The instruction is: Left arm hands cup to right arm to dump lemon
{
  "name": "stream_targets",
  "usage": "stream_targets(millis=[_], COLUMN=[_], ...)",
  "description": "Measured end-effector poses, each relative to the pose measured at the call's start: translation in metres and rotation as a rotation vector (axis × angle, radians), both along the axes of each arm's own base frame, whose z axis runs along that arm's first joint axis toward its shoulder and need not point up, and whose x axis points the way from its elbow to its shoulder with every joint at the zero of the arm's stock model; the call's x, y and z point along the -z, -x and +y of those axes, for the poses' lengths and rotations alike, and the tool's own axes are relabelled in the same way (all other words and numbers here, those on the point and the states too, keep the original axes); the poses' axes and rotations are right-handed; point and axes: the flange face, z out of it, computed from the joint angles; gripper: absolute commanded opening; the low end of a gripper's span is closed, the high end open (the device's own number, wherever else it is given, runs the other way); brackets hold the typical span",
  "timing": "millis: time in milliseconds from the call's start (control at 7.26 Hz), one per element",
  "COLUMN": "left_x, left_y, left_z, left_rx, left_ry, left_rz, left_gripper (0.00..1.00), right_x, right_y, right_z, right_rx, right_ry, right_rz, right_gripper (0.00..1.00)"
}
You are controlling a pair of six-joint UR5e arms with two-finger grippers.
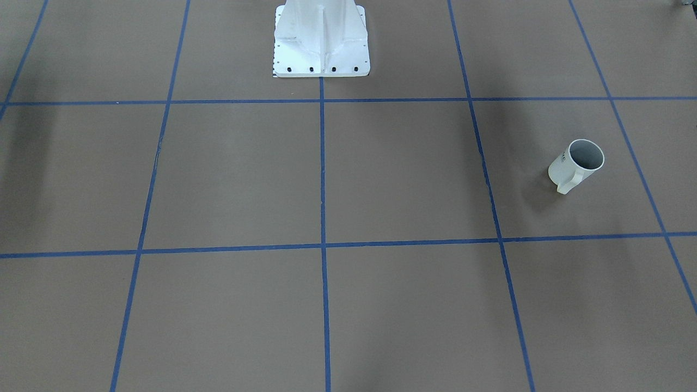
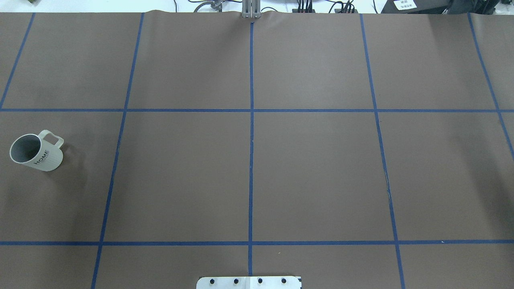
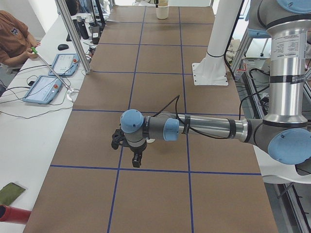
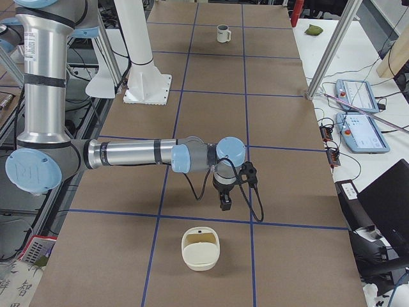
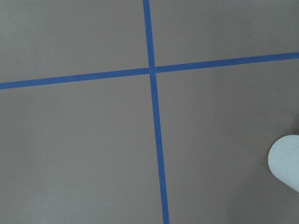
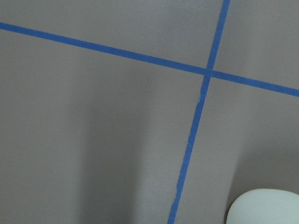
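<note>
The cream-white "HOME" cup (image 2: 36,153) stands upright on the brown table at the robot's far left, also in the front view (image 1: 576,163) and small at the far end in the right side view (image 4: 222,33). Its inside looks grey; no lemon shows. The left gripper (image 3: 134,156) hangs over the table close to the cup, which its wrist mostly hides; the left wrist view shows only a white smooth edge (image 5: 286,161). The right gripper (image 4: 225,201) points down over the table's right end. I cannot tell whether either gripper is open or shut.
A cream bin (image 4: 200,248) sits on the table just past the right gripper; its rim shows in the right wrist view (image 6: 264,207). The white pedestal base (image 1: 321,43) stands at the robot's edge. An operator (image 3: 14,39) and tablets (image 3: 43,87) are beside the table.
</note>
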Motion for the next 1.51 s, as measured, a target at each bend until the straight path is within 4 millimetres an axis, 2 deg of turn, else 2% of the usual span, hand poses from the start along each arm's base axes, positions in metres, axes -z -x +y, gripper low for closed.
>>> stream_targets(millis=[138,275,551,826,1102,1515], left_x=[0.007,0.016,0.025,0.026,0.033,0.035], left_y=[-0.01,-0.03,-0.079,-0.131,-0.168,-0.191], left_z=[-0.006,-0.013,-0.017,-0.014,-0.012,-0.01], left_rx=[-0.013,-0.022,-0.026,-0.062,-0.043,-0.048], left_ry=[-0.023,-0.044,-0.044,-0.015,0.053,0.048], left_rz=[0.016,0.024,0.029,0.034,0.023,-0.009], left_gripper=[1.0,1.0,1.0,1.0,1.0,0.98], right_x=[0.001,0.004,0.01,0.006,0.002,0.001], right_y=[0.0,0.001,0.002,0.002,0.004,0.005], right_z=[0.0,-0.002,-0.006,-0.005,-0.005,-0.005], right_rx=[0.0,0.0,0.002,0.002,0.005,0.007], right_ry=[-0.001,-0.008,-0.024,-0.034,-0.033,-0.036], right_rz=[-0.002,-0.004,-0.011,-0.018,-0.019,-0.02], right_gripper=[1.0,1.0,1.0,1.0,1.0,1.0])
